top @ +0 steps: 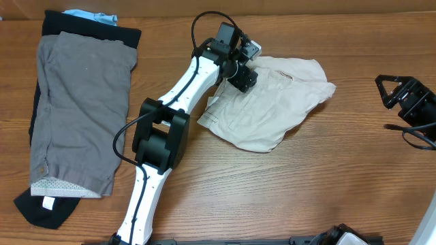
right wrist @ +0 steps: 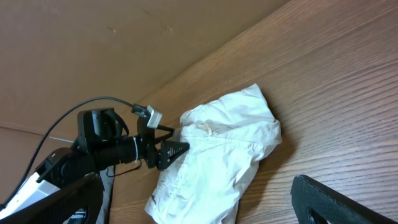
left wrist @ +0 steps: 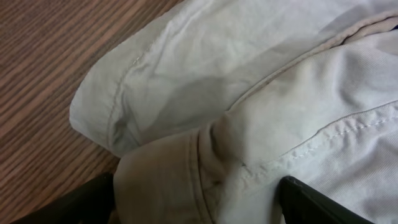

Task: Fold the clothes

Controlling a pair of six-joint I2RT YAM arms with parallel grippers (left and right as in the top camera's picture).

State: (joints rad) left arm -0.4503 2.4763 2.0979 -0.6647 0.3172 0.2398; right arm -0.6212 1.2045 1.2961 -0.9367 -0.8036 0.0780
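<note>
The beige khaki shorts (top: 272, 109) lie crumpled on the wooden table right of centre. They also show in the right wrist view (right wrist: 217, 155). My left gripper (top: 242, 75) is down on their upper left edge. In the left wrist view its two black fingers (left wrist: 196, 202) stand wide apart, open, with a bunched fold of the beige fabric (left wrist: 249, 93) between them. My right gripper (top: 402, 95) is open and empty at the table's right edge, apart from the shorts. Both of its fingers (right wrist: 323, 199) show in its own view.
At the far left the grey shorts (top: 78, 102) lie flat on a black garment (top: 41, 204), with a light-blue garment (top: 92, 15) showing at the top. The left arm (top: 163, 136) crosses the middle of the table. A brown wall (right wrist: 124, 37) stands behind.
</note>
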